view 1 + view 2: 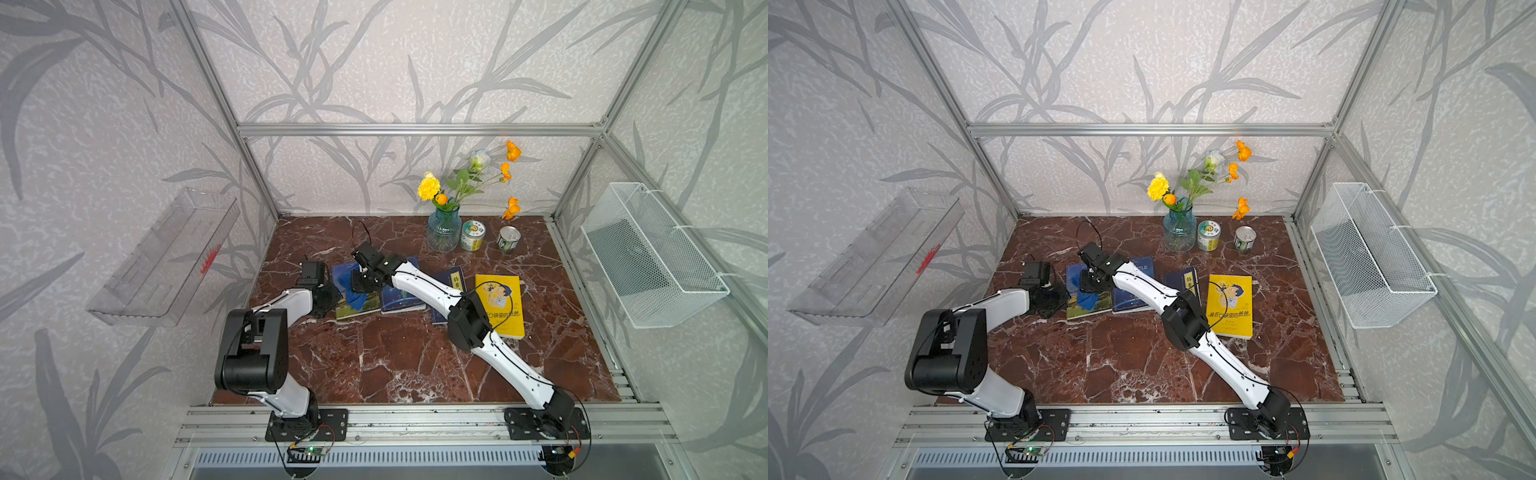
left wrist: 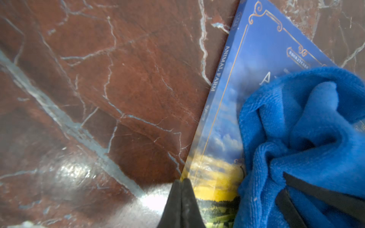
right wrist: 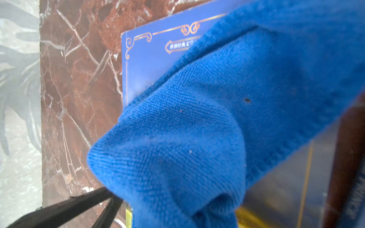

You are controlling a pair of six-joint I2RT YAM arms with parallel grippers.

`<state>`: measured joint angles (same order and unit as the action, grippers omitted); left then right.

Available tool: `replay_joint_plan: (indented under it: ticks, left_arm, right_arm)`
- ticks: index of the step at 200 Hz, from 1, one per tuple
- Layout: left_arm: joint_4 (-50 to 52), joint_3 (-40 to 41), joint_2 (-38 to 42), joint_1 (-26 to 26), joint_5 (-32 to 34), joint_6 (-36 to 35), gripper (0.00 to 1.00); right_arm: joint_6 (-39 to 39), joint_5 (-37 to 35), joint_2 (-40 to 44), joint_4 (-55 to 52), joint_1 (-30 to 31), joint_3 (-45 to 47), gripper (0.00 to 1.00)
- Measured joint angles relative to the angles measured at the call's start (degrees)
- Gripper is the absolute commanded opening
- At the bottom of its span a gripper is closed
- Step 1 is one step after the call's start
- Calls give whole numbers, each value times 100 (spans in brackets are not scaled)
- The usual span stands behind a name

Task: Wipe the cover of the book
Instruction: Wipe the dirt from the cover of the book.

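Blue cloth between narrowly parted right fingers, on book; left fingers together.

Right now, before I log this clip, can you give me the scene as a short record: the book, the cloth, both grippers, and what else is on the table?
book: blue, flat on the table
cloth: blue, bunched on the book's cover
right gripper: shut on the cloth
left gripper: shut, empty, tips at the book's spine edge
also there: yellow book, vase of flowers
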<state>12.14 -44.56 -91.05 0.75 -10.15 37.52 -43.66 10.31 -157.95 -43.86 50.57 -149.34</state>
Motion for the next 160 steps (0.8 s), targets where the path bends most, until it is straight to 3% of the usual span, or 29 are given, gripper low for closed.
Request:
replay_joint_plan:
  ticks: [50, 87, 160]
  left_arm:
    - [2, 0, 0, 0, -2, -2, 4]
    - [7, -2, 2, 0, 2, -2, 6]
    - [586, 286, 752, -313, 238, 160, 24]
  right_arm:
    - [308, 9, 2135, 654, -92, 3449, 0]
    - [345, 310, 3770, 1224, -452, 5521, 0]
    - [815, 181, 7023, 1572, -1740, 7733, 0]
